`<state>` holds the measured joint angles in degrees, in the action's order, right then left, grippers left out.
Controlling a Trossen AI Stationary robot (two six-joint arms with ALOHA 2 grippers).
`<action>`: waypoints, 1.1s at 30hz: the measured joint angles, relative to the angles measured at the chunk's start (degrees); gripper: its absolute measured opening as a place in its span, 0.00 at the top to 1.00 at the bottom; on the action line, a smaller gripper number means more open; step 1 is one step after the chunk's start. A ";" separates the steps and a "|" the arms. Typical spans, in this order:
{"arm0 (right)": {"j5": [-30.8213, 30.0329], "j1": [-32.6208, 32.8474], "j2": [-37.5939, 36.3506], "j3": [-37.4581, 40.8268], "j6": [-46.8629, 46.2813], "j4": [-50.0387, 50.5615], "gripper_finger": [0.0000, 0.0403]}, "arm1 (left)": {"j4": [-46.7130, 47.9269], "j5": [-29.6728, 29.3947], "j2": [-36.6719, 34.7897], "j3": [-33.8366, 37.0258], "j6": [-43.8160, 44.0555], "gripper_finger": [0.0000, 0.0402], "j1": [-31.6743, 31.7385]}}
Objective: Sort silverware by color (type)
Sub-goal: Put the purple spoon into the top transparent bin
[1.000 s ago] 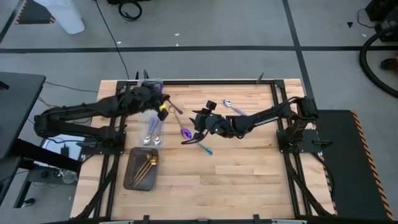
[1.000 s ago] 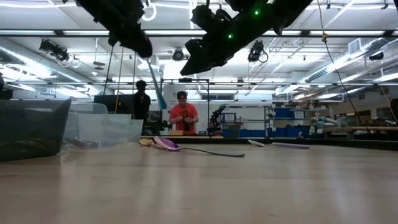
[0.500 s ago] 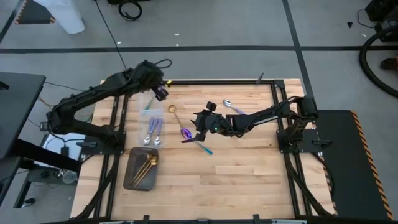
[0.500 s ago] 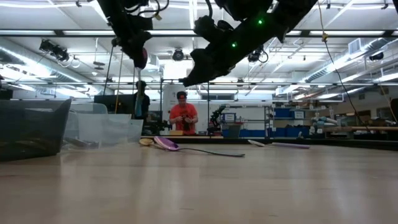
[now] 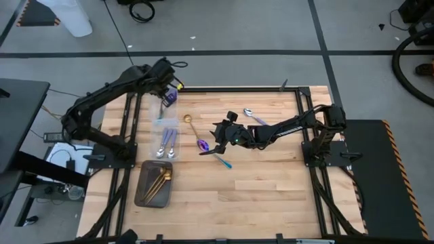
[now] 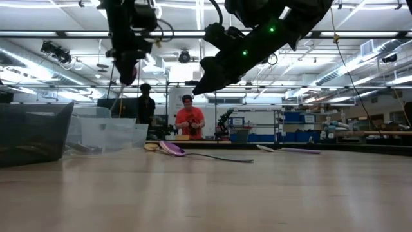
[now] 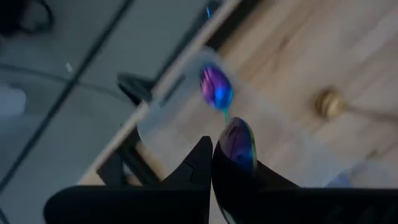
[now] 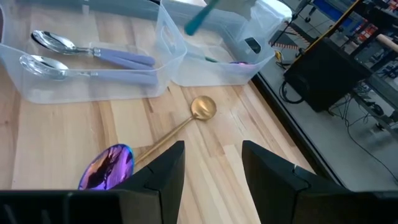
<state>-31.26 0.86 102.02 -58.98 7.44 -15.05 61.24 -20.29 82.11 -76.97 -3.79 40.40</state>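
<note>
Our left gripper [image 5: 169,96] has moved over the clear bin [image 5: 165,112], fingers clamped on a purple spoon [image 7: 238,144]. Right gripper [image 5: 218,137], fingers apart, hovers above another purple spoon [image 5: 203,144] on the surface [image 5: 271,183].

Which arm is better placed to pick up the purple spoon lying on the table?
Right. Its open right gripper hovers next to the purple spoon, while the left gripper is far off over the clear bin, shut on another purple spoon.
</note>
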 joint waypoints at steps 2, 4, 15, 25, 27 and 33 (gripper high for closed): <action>0.38 0.00 0.00 0.00 0.00 -0.24 0.58 | 2.29 1.05 1.49 0.00 0.07 0.94 0.55; 1.34 0.00 0.01 0.00 -0.02 -0.75 0.58 | 3.46 2.36 2.88 0.02 -0.40 0.94 0.80; 2.53 0.04 0.02 0.00 -0.03 -1.22 0.58 | 4.76 6.14 10.63 0.04 -5.57 0.94 2.41; 2.53 0.07 0.02 0.00 -0.22 -1.17 0.58 | 3.83 5.92 13.41 0.06 -7.04 0.87 4.58; 2.53 0.09 0.02 0.00 -0.22 -1.13 0.58 | 3.59 5.41 13.41 0.07 -6.90 0.82 4.92; 2.82 0.11 0.02 0.00 -0.24 -1.18 0.58 | 4.10 1.73 13.41 0.07 -5.46 0.68 5.12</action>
<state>-28.44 0.97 102.04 -58.98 7.20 -16.24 65.33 -18.56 95.53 -76.90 -9.26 45.52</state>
